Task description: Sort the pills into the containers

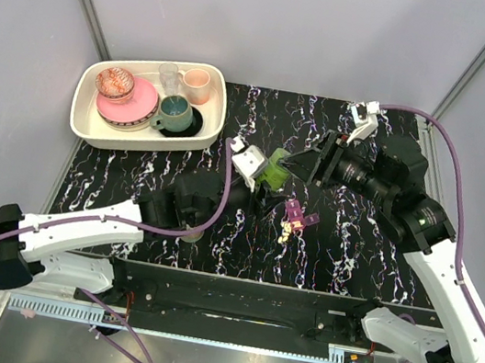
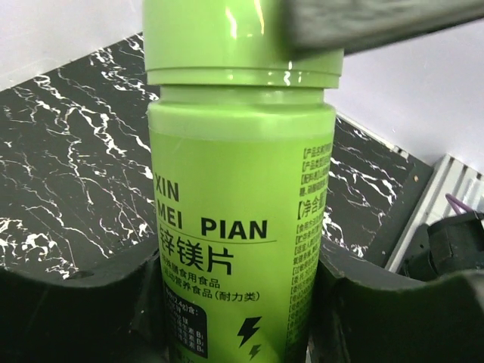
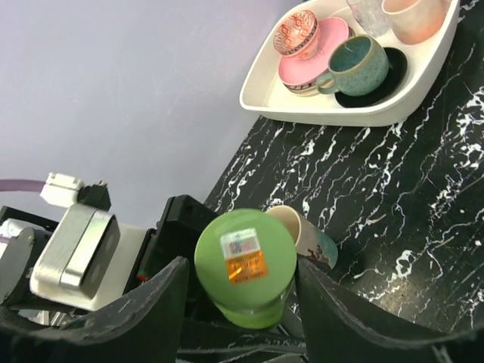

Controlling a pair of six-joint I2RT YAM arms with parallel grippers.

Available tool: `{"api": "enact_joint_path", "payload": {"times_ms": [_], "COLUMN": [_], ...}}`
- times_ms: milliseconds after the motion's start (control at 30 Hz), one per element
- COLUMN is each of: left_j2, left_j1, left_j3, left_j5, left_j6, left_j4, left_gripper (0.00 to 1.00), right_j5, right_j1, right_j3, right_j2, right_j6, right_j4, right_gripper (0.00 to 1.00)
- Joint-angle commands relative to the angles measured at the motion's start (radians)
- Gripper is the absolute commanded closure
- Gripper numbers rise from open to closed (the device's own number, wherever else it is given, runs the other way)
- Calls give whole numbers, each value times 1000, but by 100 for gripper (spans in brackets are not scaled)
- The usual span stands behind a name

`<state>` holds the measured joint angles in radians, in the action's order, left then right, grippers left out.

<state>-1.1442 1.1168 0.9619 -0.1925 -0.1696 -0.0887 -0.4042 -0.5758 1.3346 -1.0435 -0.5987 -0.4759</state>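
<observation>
Where the two arms meet over the black table (image 1: 360,257), the lime-green bottle (image 1: 274,170) is held capped, its contents hidden. The purple pill box (image 1: 297,214) lies near it on the table, with pale pills (image 1: 284,233) loose just beside the box. The left gripper (image 2: 240,318) is clamped on the bottle's body. The right gripper (image 3: 240,302) flanks the cap (image 3: 243,257), though a firm grip cannot be told. A mug (image 3: 306,231) sits under the left arm, and a tray (image 1: 82,113) of cups stands well apart.

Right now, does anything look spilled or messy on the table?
Yes. A few tiny pale pills lie loose on the black table, right beside the purple pill box instead of inside it. The green bottle is held in the left fingers.
</observation>
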Motion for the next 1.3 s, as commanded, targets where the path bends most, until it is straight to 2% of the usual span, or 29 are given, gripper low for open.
{"api": "enact_joint_path", "payload": {"times_ms": [0, 333, 533, 633, 833, 1067, 1267], "left_j2": [41, 81, 142, 184, 233, 218, 184], "left_j1": [-20, -20, -18, -18, -18, -18, -18], "left_j3": [-6, -48, -60, -94, -156, -204, -192], "left_j5": [-73, -36, 28, 150, 371, 536, 646], "left_j6": [-36, -53, -110, -140, -200, -268, -312], "left_j4": [-129, -161, -138, -192, -340, -503, -597], "left_gripper": [100, 100, 100, 100, 100, 100, 100], "right_j5": [-85, -94, -68, -45, -149, -300, -409], "right_j1": [-10, -10, -9, -9, -7, -9, -9], "right_j3": [-2, 18, 18, 20, 26, -6, -22], "right_j2": [37, 26, 77, 100, 111, 149, 174], "right_j6": [-32, -41, 56, 102, 220, 269, 263], "right_j4": [36, 100, 97, 94, 117, 189, 263], "right_gripper": [36, 29, 25, 23, 24, 28, 26]}}
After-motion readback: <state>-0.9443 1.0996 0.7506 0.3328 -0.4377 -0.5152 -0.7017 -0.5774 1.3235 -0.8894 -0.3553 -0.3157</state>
